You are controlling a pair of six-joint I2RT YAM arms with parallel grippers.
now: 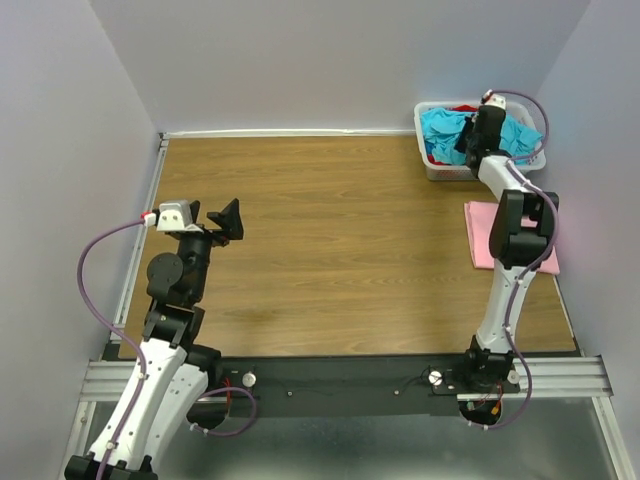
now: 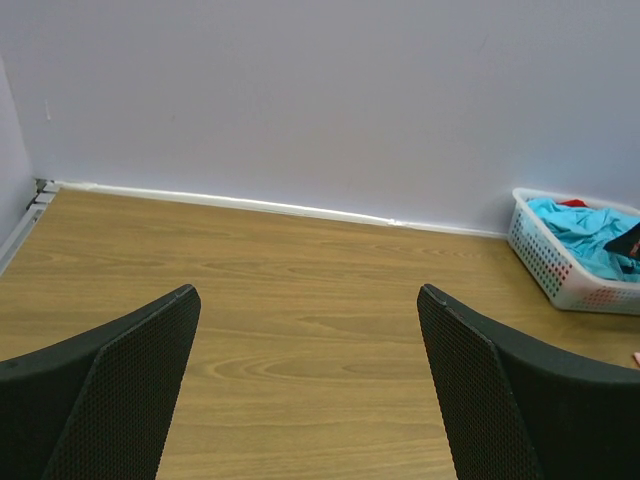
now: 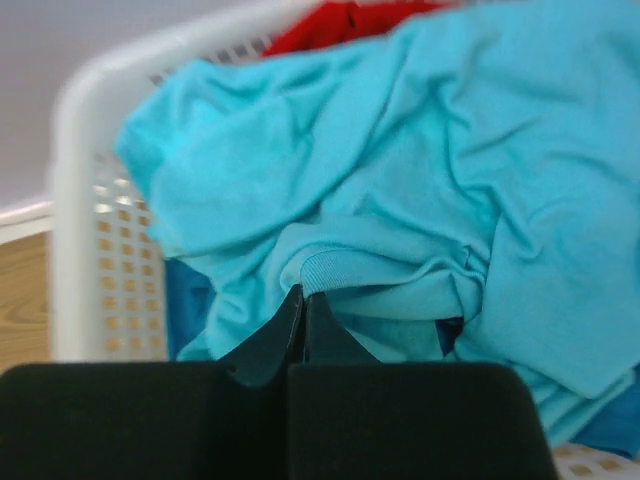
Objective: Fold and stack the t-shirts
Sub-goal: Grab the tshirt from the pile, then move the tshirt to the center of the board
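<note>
Several crumpled turquoise t-shirts fill the white basket at the far right corner. My right gripper reaches down into it with its jaws pressed together, pinching the ribbed collar of the top turquoise t-shirt. From above, the right gripper shows as a black block over the pile. A folded pale pink t-shirt lies flat on the table in front of the basket, partly under the right arm. My left gripper hovers over the left of the table, jaws wide apart with only bare wood between them.
A red cloth and a darker blue cloth lie in the basket under the turquoise ones. The left wrist view shows the basket far right against the back wall. Walls close in the wooden table on three sides.
</note>
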